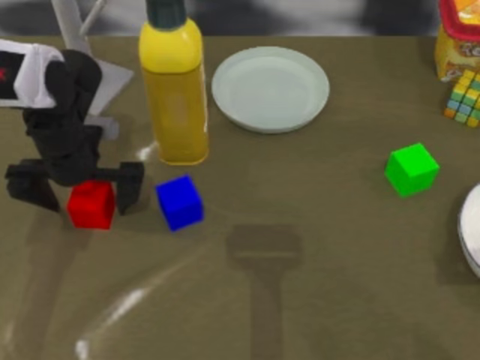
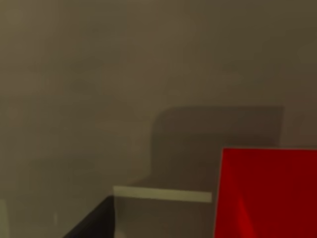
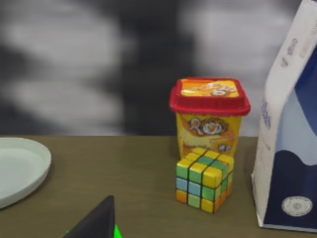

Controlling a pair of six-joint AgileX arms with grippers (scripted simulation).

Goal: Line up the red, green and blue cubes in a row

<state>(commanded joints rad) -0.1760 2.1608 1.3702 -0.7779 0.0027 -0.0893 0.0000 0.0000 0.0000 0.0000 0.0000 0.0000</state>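
A: Where do the 3 cubes lie on the surface (image 1: 315, 300)?

B: The red cube (image 1: 91, 203) and the blue cube (image 1: 180, 202) sit near each other at the left, just in front of the tall yellow bottle (image 1: 173, 90). The green cube (image 1: 412, 169) rests well apart at the right, beyond the white plate (image 1: 270, 88).

A: How should a cube handle?

B: Each looks rigid, light and matte, so likely not slippery; 2 opposite flat faces offer the best hold.

A: And the grippers?

B: The left gripper (image 1: 75, 186) stands wide, 1 finger on either side of the red cube; contact cannot be confirmed. The right gripper (image 3: 96, 223) shows only 1 dark fingertip above the green cube, so its opening cannot be told.
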